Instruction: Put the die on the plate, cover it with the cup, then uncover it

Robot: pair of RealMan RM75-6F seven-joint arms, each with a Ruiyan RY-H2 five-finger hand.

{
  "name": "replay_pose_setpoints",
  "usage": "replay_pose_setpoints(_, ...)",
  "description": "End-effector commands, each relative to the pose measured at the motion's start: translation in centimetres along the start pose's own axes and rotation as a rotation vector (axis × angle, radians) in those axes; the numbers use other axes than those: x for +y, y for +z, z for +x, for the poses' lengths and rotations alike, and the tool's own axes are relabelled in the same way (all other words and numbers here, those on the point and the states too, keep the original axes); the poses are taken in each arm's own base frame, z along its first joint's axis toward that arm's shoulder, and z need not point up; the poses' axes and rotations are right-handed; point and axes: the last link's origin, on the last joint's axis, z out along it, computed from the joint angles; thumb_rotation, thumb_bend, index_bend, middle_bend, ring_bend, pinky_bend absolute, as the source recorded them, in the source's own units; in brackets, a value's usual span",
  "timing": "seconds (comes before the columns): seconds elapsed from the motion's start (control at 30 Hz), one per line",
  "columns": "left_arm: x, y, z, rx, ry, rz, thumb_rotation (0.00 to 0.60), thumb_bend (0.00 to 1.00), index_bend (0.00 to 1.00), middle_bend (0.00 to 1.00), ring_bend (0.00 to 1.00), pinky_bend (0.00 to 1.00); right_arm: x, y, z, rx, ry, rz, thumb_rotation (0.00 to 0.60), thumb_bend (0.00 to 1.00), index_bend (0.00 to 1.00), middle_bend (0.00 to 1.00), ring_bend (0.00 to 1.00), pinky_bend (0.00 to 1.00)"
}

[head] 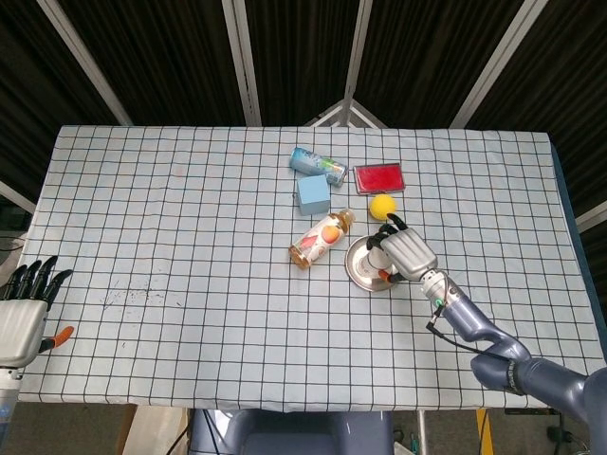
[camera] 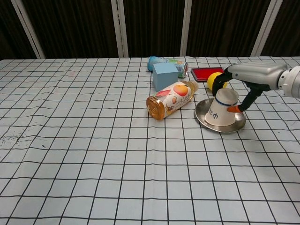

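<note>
Checkered tablecloth [head: 190, 237], dark slatted walls; right hand [head: 408, 252] grasping inverted cup [camera: 222, 107] on plate [camera: 203, 116]; left hand [head: 24, 303] released.

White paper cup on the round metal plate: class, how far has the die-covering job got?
Apparently done: the white paper cup sits upside down on the round metal plate, and no die shows, so it is presumably underneath. In hand: the right hand is around the cup. Left: lifting the cup to uncover it. The left hand waits at the table edge.
</note>
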Motion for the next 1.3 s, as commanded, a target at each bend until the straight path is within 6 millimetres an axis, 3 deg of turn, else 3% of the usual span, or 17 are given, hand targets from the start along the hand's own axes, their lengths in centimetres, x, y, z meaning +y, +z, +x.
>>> replay_pose_setpoints(0.03, 0.1, 0.0, -0.1, -0.002, 0.000, -0.003, 0.600, 0.26, 0.15, 0.00, 0.00, 0.02, -0.7, -1.0, -0.1, -0.003, -0.005, 0.041, 0.600, 0.32, 0.49, 0.41, 0.22, 0.04)
replay_pose_setpoints(0.37, 0.1, 0.1, -0.1, -0.004, -0.002, -0.007, 0.600, 0.26, 0.15, 0.00, 0.00, 0.02, -2.5, -1.1, 0.7, 0.010, 0.026, 0.088, 0.600, 0.32, 0.49, 0.41, 0.22, 0.04)
replay_pose_setpoints(0.6, -0.1, -0.1, 0.1, -0.001, -0.003, -0.003, 0.600, 0.26, 0.15, 0.00, 0.00, 0.02, -3.2, -0.4, 0.1, -0.004, 0.052, 0.092, 0.600, 0.32, 0.49, 0.41, 0.22, 0.04)
replay_pose_setpoints(1.3, 0.0, -0.1, -0.2, -0.005, 0.013, 0.005, 0.600, 0.26, 0.15, 0.00, 0.00, 0.02, -1.3, 1.4, 0.3, 0.051, 0.098, 0.030, 0.600, 0.33, 0.50, 0.41, 0.22, 0.04)
